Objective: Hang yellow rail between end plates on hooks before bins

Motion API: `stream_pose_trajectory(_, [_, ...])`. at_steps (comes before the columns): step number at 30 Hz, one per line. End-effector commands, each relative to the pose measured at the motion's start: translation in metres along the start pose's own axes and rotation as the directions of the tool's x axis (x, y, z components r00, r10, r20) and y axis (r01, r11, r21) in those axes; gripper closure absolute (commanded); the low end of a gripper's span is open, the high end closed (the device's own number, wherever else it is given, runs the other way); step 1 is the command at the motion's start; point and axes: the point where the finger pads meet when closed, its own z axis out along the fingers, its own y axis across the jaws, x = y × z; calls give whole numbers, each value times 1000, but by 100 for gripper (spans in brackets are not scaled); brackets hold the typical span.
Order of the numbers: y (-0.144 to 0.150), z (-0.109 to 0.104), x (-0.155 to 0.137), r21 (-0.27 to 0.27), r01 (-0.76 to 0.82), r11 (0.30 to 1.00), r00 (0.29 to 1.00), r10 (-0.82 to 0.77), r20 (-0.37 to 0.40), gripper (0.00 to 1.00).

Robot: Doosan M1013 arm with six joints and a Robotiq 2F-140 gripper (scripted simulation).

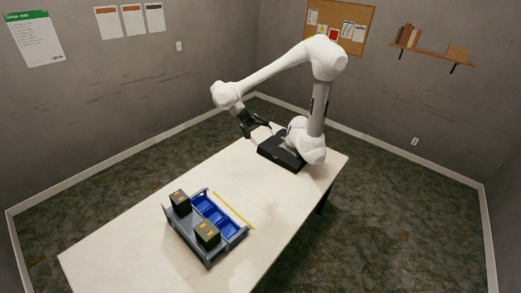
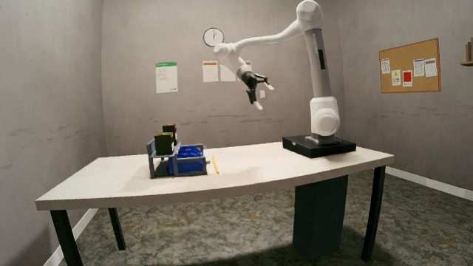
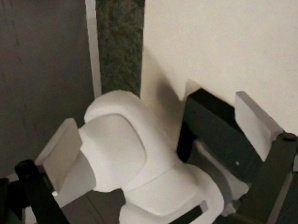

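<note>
The yellow rail (image 1: 234,209) lies flat on the white table, just in front of the blue bins (image 1: 216,217) in the grey rack (image 1: 203,228). It also shows in the exterior view (image 2: 215,164), beside the rack (image 2: 177,159). The hooks on the rack's front are too small to make out. My gripper (image 1: 257,130) is open and empty, high in the air near the arm's base, far from the rail. It shows in the exterior view (image 2: 263,96) well above the table. The wrist view shows my open fingers and the arm's white base.
Two dark boxes with orange labels (image 1: 180,202) (image 1: 207,233) stand on the rack's back shelf. The arm's black base plate (image 1: 281,155) sits at the table's far end. The table edge runs close to the rack on the near side.
</note>
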Motion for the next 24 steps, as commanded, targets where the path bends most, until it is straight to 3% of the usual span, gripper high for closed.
stream_pose_trajectory(1, [4,-2,5,-31,-21,999,1000,22,14,0])
stream_pose_trajectory(5, [20,-11,26,-163,-98,982,993,108,50,0])
stream_pose_trajectory(17, [20,-11,26,-163,-98,982,993,108,50,0])
stream_pose_trajectory(22, [35,-28,60,-336,-179,924,978,205,43,0])
stream_pose_trajectory(24, [35,-28,60,-336,-179,924,978,205,43,0])
